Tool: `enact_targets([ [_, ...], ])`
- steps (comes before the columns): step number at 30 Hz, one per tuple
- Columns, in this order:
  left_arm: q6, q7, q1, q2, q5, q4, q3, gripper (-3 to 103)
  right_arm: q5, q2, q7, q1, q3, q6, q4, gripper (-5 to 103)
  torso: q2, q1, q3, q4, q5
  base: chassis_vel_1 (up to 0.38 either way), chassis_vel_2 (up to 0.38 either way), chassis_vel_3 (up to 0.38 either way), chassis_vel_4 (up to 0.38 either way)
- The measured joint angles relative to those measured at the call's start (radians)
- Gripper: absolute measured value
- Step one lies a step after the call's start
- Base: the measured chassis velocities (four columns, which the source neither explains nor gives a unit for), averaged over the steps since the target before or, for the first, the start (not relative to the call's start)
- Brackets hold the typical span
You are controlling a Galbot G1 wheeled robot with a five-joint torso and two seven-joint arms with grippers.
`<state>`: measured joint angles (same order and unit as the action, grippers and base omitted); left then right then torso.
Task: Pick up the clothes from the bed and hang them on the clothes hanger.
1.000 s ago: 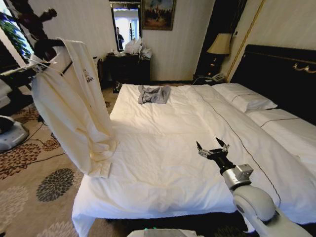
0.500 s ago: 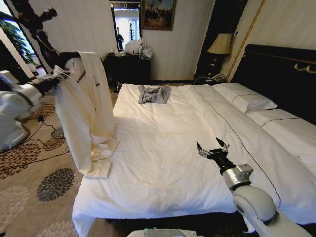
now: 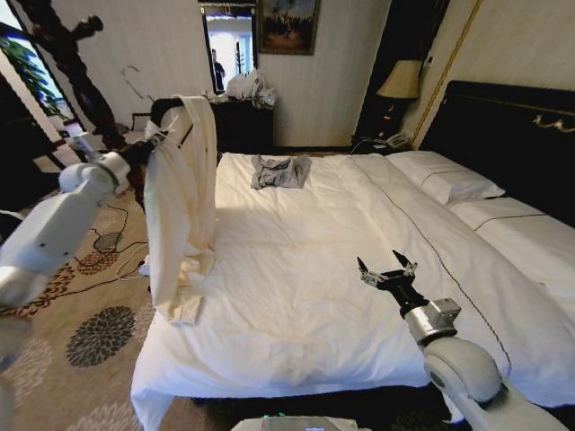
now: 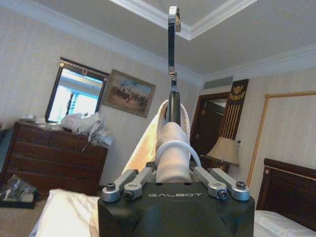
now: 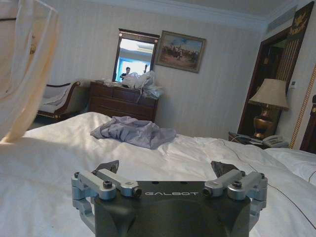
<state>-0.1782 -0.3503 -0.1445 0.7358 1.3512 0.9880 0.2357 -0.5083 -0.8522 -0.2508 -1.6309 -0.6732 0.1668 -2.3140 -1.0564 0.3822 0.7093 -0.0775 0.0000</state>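
Left gripper point(image 3: 154, 141) is up beside the bed's point(image 3: 296, 296) left edge, and I see its fingers point(image 4: 143, 178) pressed in on the hanger point(image 4: 172, 106) with the robe point(image 3: 182, 202) draped over it. From the left wrist camera, the hanger's dark stem rises straight from between the closed jaws, wrapped at the base in the robe's cream collar, and the silver hook point(image 4: 172, 29) stands above it toward the ceiling. On my head view the robe hangs down from the gripper in a long fold, its lower end bunched and touching the white duvet at the mattress edge. The arm reaches in from the left, over the patterned carpet point(image 3: 90, 337).

Right gripper point(image 3: 387, 272) hovers low over the near half of the bed with its fingers spread and nothing between them; the right wrist camera shows both dark pads point(image 5: 109, 166) apart above the duvet. A small grey garment point(image 3: 279, 171) lies crumpled near the far end of the bed, well apart from both grippers. White pillows point(image 3: 445, 178) sit against the black headboard point(image 3: 503, 135) on the right.
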Motion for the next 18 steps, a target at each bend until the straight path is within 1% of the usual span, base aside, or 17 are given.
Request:
enact_targets([
  [3, 0.000, -0.003, -0.027, 0.000, 0.010, -0.005, 0.017, 22, 0.000, 0.000, 0.000, 0.000, 0.000, 0.000, 0.000, 100, 0.000, 0.000, 0.000, 0.0003, 0.0000, 0.000, 0.000, 0.000, 0.000],
  [5, 0.000, -0.012, -0.078, -0.006, 0.029, -0.023, 0.050, 22, 0.000, 0.000, 0.000, 0.000, 0.000, 0.000, 0.000, 100, 0.000, -0.001, 0.000, -0.0003, 0.0002, 0.000, 0.000, 0.000, 0.000],
  [6, 0.000, -0.012, -0.078, -0.006, 0.029, -0.023, 0.050, 22, 0.000, 0.000, 0.000, 0.000, 0.000, 0.000, 0.000, 100, 0.000, -0.001, 0.000, -0.0003, 0.0002, 0.000, 0.000, 0.000, 0.000],
  [9, -0.005, -0.017, -0.136, -0.021, 0.054, -0.042, 0.086, 22, 0.000, 0.000, 0.000, 0.000, 0.000, 0.000, 0.000, 100, 0.000, 0.000, 0.000, -0.0001, 0.0001, 0.000, 0.000, 0.000, 0.000],
  [12, -0.011, -0.020, -0.163, -0.027, 0.063, -0.055, 0.101, 22, 0.000, 0.000, 0.000, 0.000, 0.000, 0.000, 0.000, 100, 0.000, 0.000, 0.000, 0.0001, 0.0000, 0.000, 0.000, 0.000, 0.000],
  [15, -0.015, -0.027, -0.228, -0.007, 0.074, -0.120, 0.146, 22, 0.000, 0.000, 0.000, 0.000, 0.000, 0.000, 0.000, 100, 0.000, -0.001, 0.000, 0.0005, -0.0003, 0.000, 0.000, 0.000, 0.000],
  [18, -0.021, -0.029, -0.269, 0.019, 0.075, -0.164, 0.165, 22, 0.000, 0.000, 0.000, 0.000, 0.000, 0.000, 0.000, 100, 0.000, -0.001, 0.000, -0.0002, -0.0001, 0.000, 0.000, 0.000, 0.000],
])
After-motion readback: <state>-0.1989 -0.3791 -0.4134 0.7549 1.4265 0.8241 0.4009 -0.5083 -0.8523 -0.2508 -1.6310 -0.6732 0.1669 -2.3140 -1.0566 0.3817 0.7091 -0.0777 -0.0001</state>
